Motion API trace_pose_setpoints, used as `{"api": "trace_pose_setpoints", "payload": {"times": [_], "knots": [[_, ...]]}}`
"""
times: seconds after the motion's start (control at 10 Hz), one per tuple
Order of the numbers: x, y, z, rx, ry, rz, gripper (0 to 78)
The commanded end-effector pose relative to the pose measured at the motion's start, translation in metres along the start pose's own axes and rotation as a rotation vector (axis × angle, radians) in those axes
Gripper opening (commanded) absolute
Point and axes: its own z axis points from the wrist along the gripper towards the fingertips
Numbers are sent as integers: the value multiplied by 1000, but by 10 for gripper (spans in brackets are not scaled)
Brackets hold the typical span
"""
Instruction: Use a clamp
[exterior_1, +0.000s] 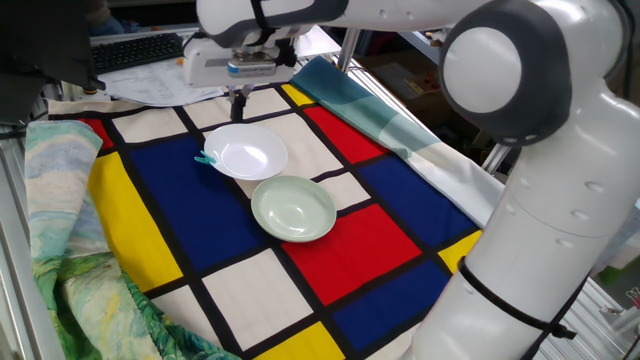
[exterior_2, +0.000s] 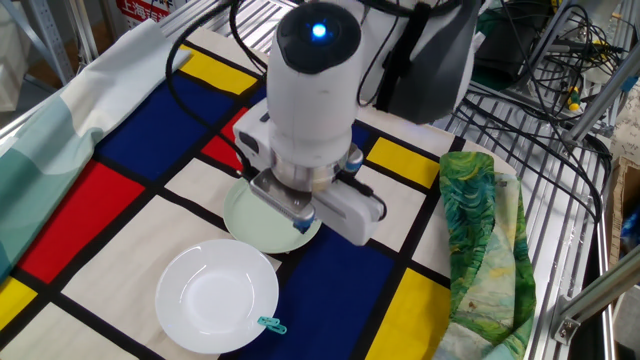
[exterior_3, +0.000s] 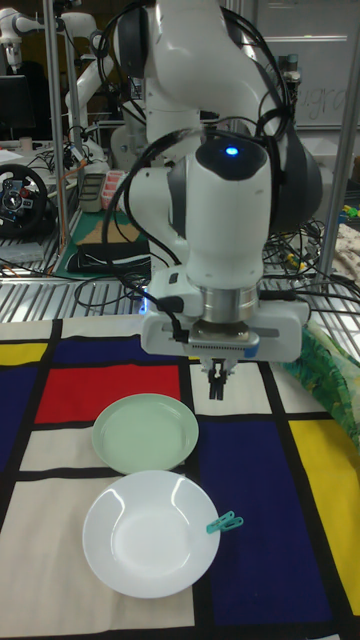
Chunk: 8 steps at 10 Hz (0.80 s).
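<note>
The small teal clamp (exterior_3: 224, 524) sits clipped on the rim of the white bowl (exterior_3: 140, 540); it also shows as the clamp (exterior_1: 207, 158) at that bowl's (exterior_1: 250, 152) left edge and as the clamp (exterior_2: 270, 324) at the bowl's (exterior_2: 210, 300) lower right rim. My gripper (exterior_3: 215, 386) hangs above the cloth, clear of the clamp and beside the pale green bowl (exterior_3: 145, 432). Its fingers are shut with nothing between them. In one fixed view the gripper (exterior_1: 238, 103) hovers just behind the white bowl. The arm's hand hides the fingers in the other fixed view.
The pale green bowl (exterior_1: 293, 208) touches the white bowl on a checked red, blue, yellow and white cloth (exterior_1: 170, 215). A green patterned cloth (exterior_2: 485, 240) lies bunched at one side, a teal cloth (exterior_1: 365, 105) at another. A wire rack (exterior_2: 560, 140) borders the table.
</note>
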Motion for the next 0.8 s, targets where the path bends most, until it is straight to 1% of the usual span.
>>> {"api": "trace_pose_setpoints", "payload": {"times": [0.1,0.2,0.5,0.6,0.7,0.8], "knots": [[-14,16,23,-3,-16,17,0],[-20,22,37,-3,-30,17,0],[-32,32,69,-5,-58,24,0],[-33,33,72,-6,-61,23,0],[-38,36,87,-7,-78,23,0],[-41,36,92,-7,-84,23,0]]}}
